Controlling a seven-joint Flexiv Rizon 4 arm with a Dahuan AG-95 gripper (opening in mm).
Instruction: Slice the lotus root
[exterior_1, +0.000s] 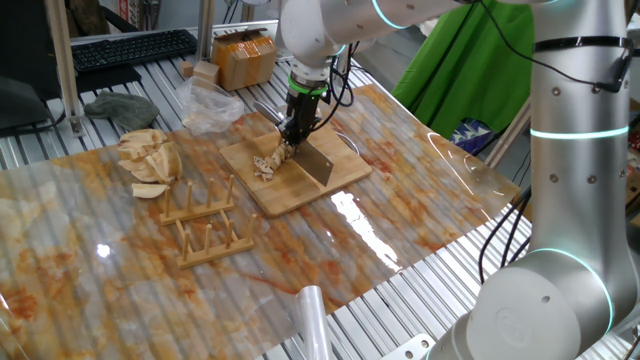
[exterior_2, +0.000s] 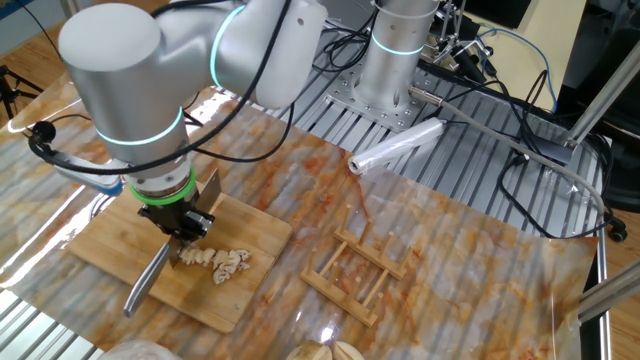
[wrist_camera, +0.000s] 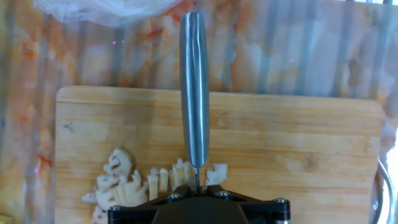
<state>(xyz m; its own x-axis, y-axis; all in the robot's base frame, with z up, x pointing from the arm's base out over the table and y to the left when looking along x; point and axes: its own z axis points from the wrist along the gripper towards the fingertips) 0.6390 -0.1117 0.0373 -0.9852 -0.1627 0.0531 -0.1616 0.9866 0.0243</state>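
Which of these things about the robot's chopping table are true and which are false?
1. The lotus root lies in slices on the cutting board. True.
2. The tool is shut on the knife. True.
3. The wooden rack stands on the cutting board. False: it stands on the table, beside the board.
4. The knife's handle is red. False: it is grey metal.
5. A heap of pale wedges lies off the board. True.

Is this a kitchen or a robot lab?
Probably a robot lab set up like a kitchen: a black computer keyboard sits on the slatted metal table, loose black cables run past the arm's base, yet pale lotus root slices lie on a bamboo cutting board.
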